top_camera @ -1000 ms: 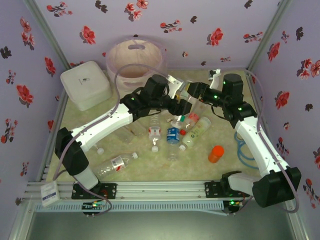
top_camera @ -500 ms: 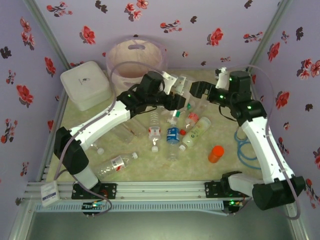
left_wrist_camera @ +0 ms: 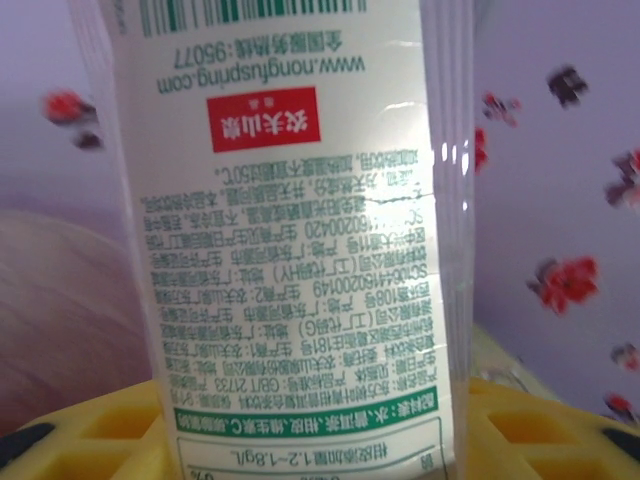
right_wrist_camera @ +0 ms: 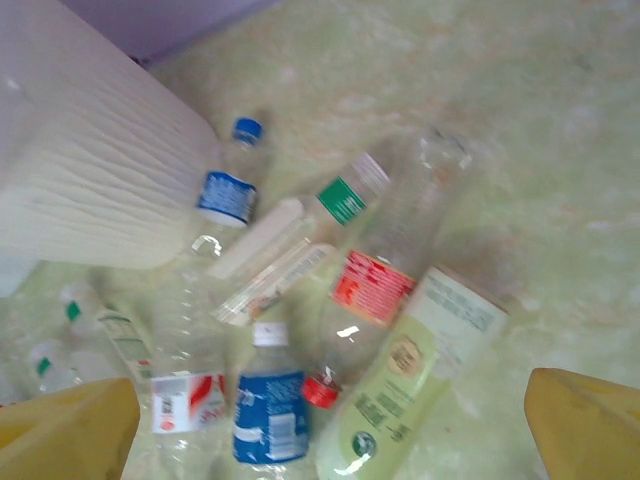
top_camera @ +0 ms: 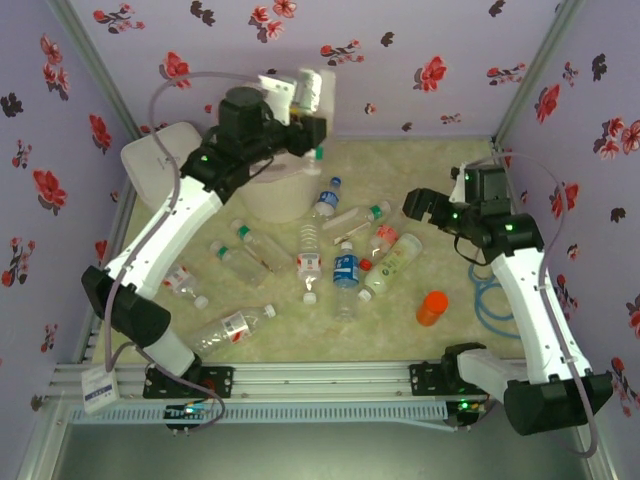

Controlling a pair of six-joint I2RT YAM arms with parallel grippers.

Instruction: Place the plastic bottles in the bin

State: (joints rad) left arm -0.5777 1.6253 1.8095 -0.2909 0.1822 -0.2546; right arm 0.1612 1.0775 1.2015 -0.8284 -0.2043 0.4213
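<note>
Clear bottle (top_camera: 308, 88) aloft above bin (top_camera: 274, 200)

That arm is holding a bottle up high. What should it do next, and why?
Probably open the left fingers and drop the bottle: they clamp it high up, seemingly above the bin, and other bottles wait on the table.

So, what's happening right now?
Left hand shut on clear white-labelled plastic bottle, over pale round bin. Right hand open above loose bottles. Nothing blocking.
</note>
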